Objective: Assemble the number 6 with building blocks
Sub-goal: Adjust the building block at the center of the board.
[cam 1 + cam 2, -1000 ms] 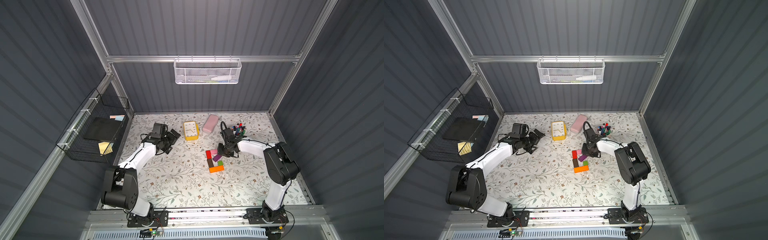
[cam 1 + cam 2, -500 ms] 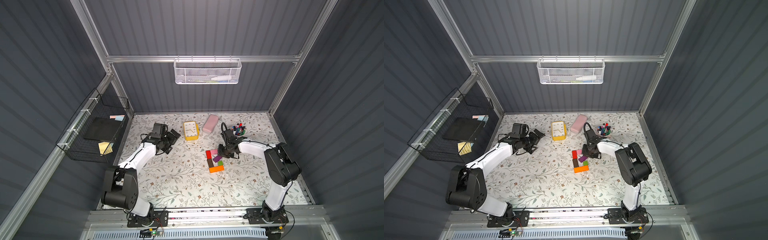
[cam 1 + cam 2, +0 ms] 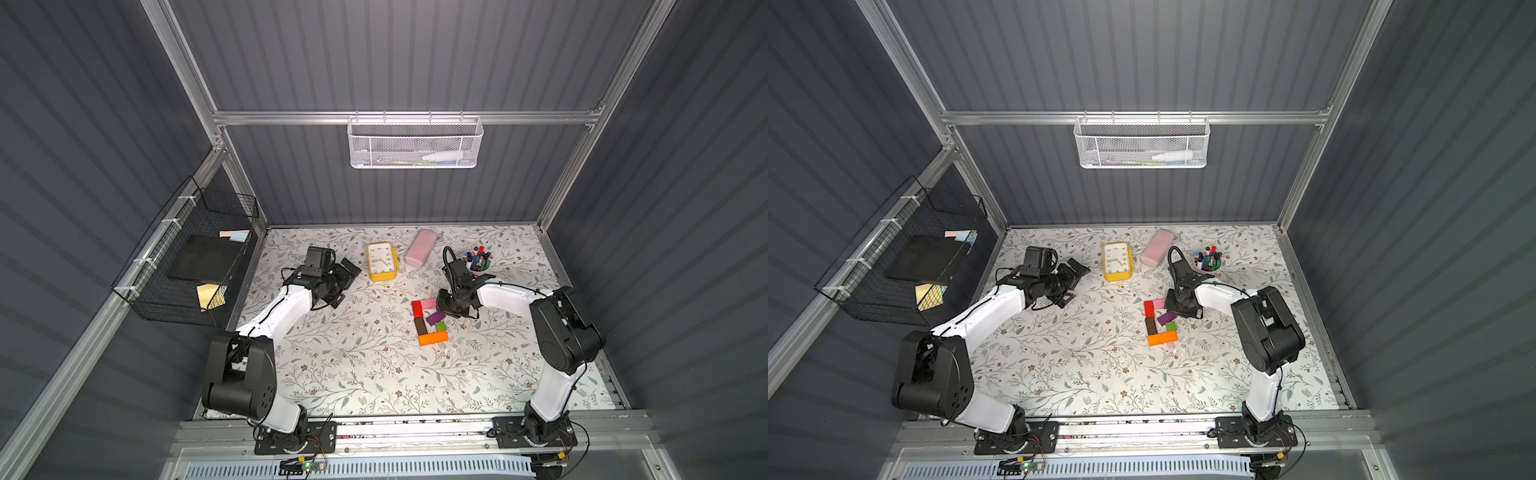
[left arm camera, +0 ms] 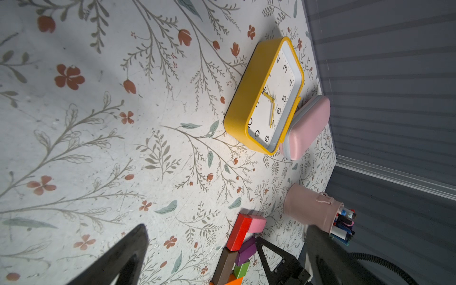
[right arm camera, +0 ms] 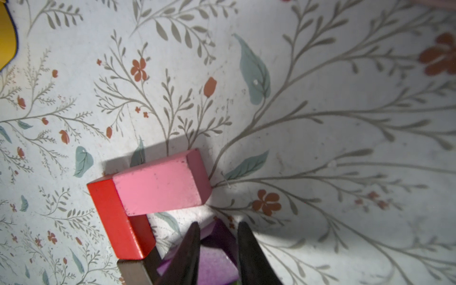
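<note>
My right pincer (image 5: pixel 218 225) is clamped on the purple block (image 5: pixel 217 267), skewed between the pink block (image 5: pixel 158 185) and green cube (image 3: pixel 441 326). I'd swivel it square against the brown block (image 3: pixel 420 325) before letting go.

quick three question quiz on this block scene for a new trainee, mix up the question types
1. True or false: the right gripper is open and empty.
2. Which colour is the block lying nearest the robot's bases? a) pink b) orange c) red
3. Fill in: the left gripper holds ____.

Key
1. False: it is shut on the purple block.
2. b: the orange block.
3. Nothing: its jaws stand open, away from the blocks.
</note>
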{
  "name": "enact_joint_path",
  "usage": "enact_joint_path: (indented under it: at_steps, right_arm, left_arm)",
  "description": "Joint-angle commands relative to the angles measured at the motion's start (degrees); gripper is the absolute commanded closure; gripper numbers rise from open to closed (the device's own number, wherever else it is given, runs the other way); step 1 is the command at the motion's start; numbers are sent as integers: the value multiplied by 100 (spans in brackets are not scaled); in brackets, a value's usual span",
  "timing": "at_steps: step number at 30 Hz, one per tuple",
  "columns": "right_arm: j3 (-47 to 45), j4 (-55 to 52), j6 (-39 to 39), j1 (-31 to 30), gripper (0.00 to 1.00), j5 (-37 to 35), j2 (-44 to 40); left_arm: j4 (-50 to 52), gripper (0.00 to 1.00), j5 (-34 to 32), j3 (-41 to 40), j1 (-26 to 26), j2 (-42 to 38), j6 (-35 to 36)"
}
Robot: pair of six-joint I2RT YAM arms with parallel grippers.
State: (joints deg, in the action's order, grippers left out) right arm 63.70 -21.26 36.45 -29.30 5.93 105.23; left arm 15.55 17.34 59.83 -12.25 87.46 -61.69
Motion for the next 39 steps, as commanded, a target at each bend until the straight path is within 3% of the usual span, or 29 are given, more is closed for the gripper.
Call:
enact_joint_path:
  at_steps: [1, 12, 39]
  right_arm:
    - [-93, -164, 291, -5, 71, -48, -190]
    - [-76, -296, 985, 6, 58, 65, -316]
    - [-175, -152, 1049, -2, 59, 376, -213]
  left_arm:
    - [142, 1, -93, -14, -23, -87, 70]
    - [142, 1, -90, -33, -23, -106, 82]
    - [222, 0, 64, -7, -23, -43, 198]
